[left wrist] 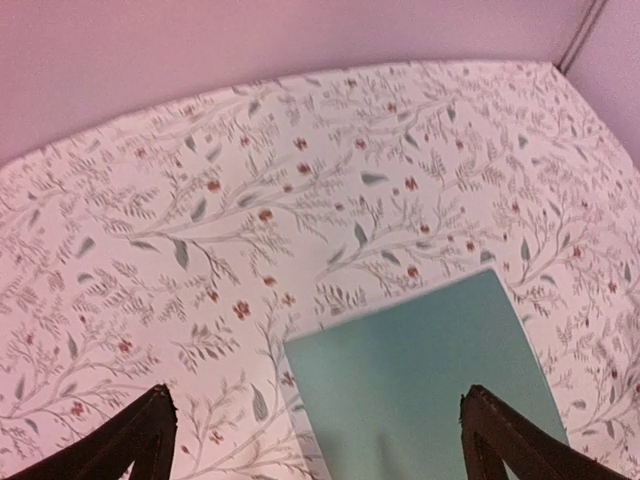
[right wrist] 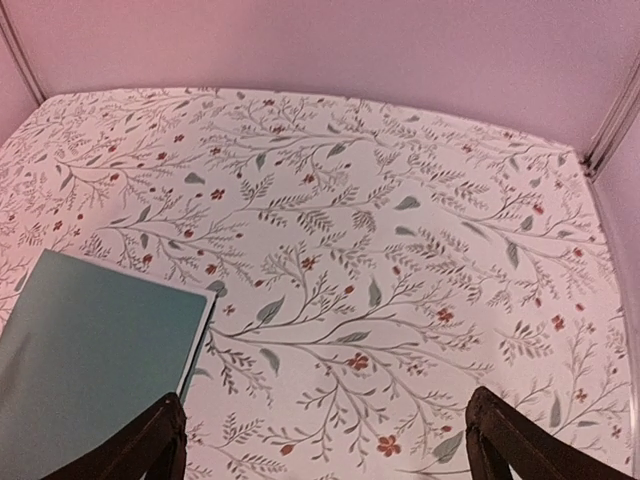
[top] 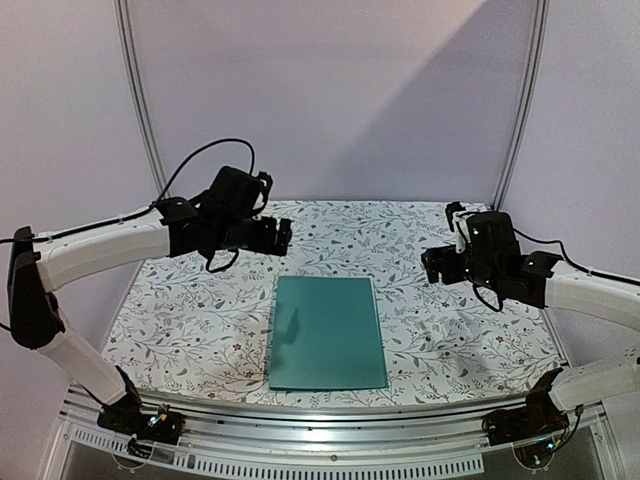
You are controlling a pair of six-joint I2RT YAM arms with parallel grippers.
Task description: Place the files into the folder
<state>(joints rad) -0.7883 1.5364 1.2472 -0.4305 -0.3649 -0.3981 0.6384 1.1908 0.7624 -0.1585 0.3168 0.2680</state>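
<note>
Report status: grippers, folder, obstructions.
Left gripper open, empty, raised. Right gripper the same. Teal folder closed, flat on floral tablecloth, white edge showing along one side. No loose files visible; nothing blocking.

Top view: unevenly lit, moderately bright, violet cast. A broad diagonal shadow falls across the back wall (top: pixel 400 120), a soft arm shadow lies on the folder (top: pixel 330 335), and a glare streak shows on the front rail (top: pixel 330 433). Wrist views: pink cast, soft focus, esp. left; far edge of table (left wrist: pixel 150 250) bows w/ lens distortion.
</note>
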